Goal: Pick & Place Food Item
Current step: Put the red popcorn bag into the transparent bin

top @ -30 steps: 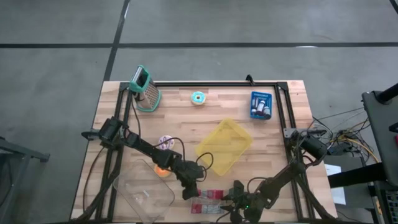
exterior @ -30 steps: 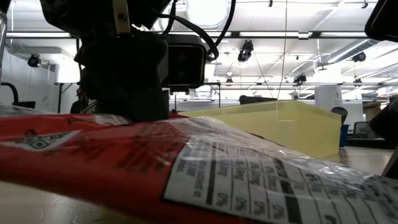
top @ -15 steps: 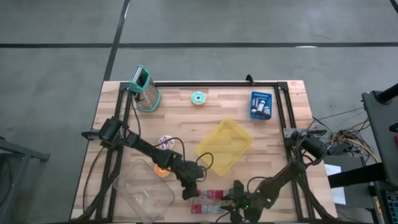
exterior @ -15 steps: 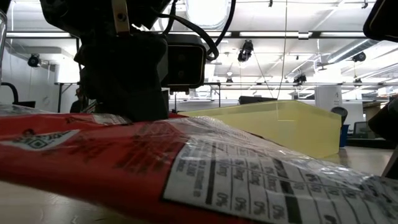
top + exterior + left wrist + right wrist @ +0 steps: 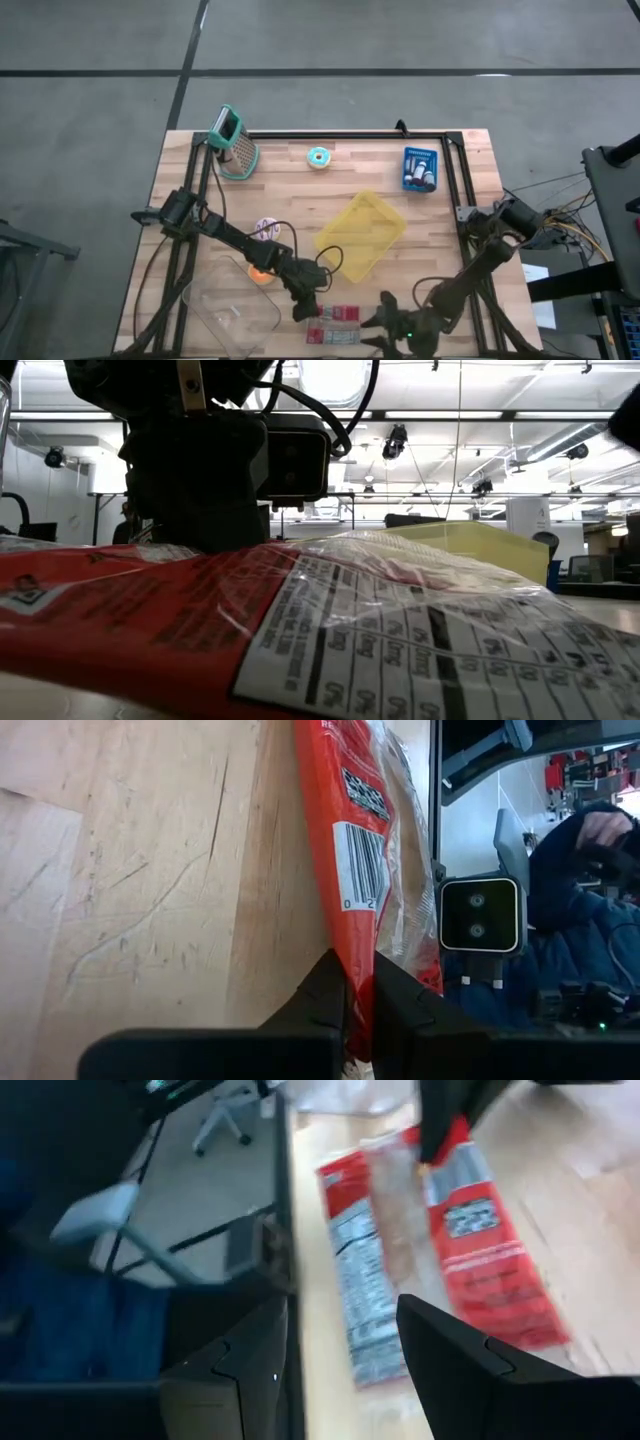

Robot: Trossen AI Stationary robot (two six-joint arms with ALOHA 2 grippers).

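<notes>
Pinching the end of the red snack packet (image 5: 352, 870), my left gripper (image 5: 357, 995) has its two fingers nearly together on the wrapper's edge, low at the table's near edge. From overhead I see that gripper (image 5: 305, 308) touching the packet's (image 5: 338, 325) left end, with the packet flat on the wooden table (image 5: 440, 225). My right gripper (image 5: 340, 1350) hovers just beside the packet's (image 5: 440, 1230) other end, fingers about half open and holding nothing; overhead it sits near the table's front edge (image 5: 400, 330). At table height the packet (image 5: 300, 630) fills most of my view, nutrition label facing the camera. Farther out I see a yellow tray (image 5: 362, 233) near the middle, a clear container (image 5: 232, 308) at front left, a grater (image 5: 234, 148), and a blue box (image 5: 420, 169) at the back right.
</notes>
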